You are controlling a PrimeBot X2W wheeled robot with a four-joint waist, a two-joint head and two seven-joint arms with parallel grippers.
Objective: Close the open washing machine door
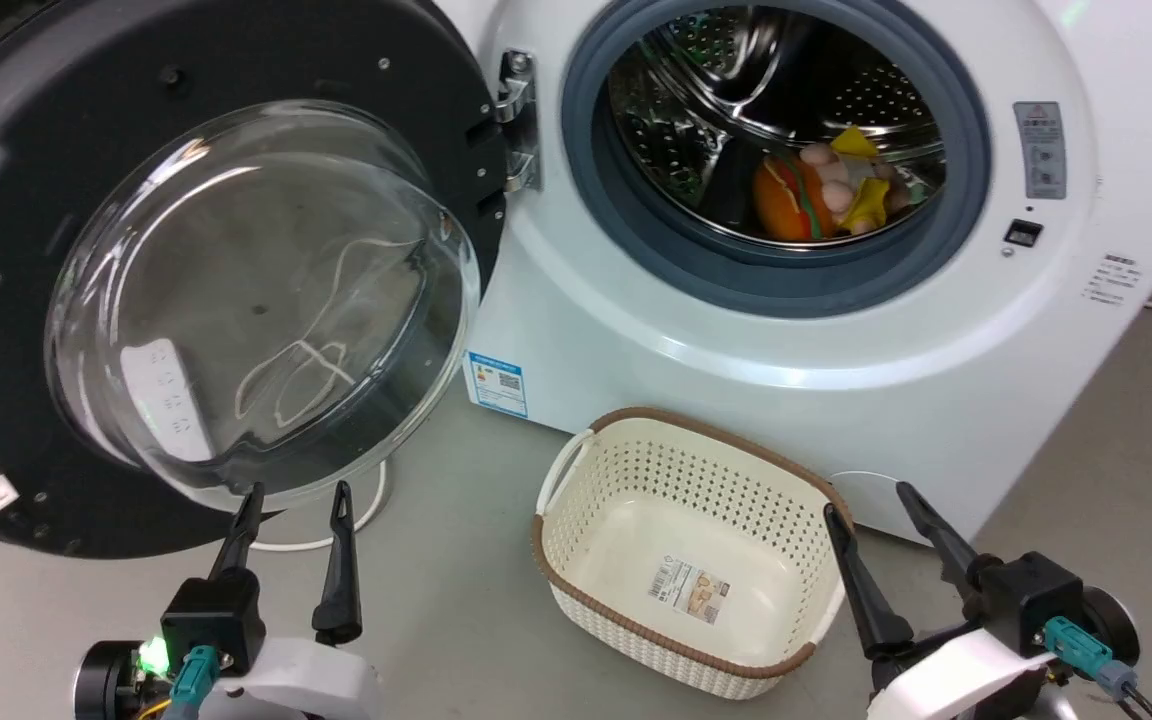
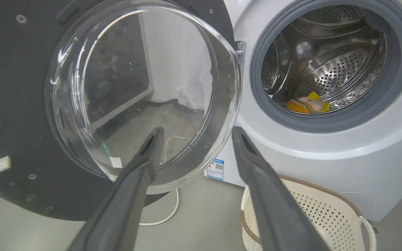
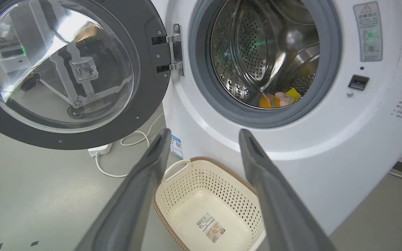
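Note:
The washing machine door point(image 1: 236, 290) stands swung wide open to the left, its black rim and bulging glass bowl facing me, hinged on a metal hinge point(image 1: 518, 120). The white washing machine point(image 1: 836, 330) shows its round opening with grey gasket and steel drum; orange and yellow items point(image 1: 821, 195) lie inside. My left gripper point(image 1: 296, 498) is open just below the glass bowl, empty. My right gripper point(image 1: 874, 500) is open at the lower right, beside the basket. The door point(image 2: 134, 90) and the drum point(image 2: 326, 66) fill the left wrist view ahead of the open left gripper point(image 2: 195, 134). In the right wrist view the door point(image 3: 61, 69) is upper left beyond the open right gripper point(image 3: 204, 134).
A cream perforated basket point(image 1: 576, 540) sits on the grey floor in front of the washer, between my grippers. A white cable point(image 3: 131, 139) and a power strip point(image 3: 99, 150) lie on the floor under the door. A blue label sticker point(image 1: 496, 383) marks the washer's lower left.

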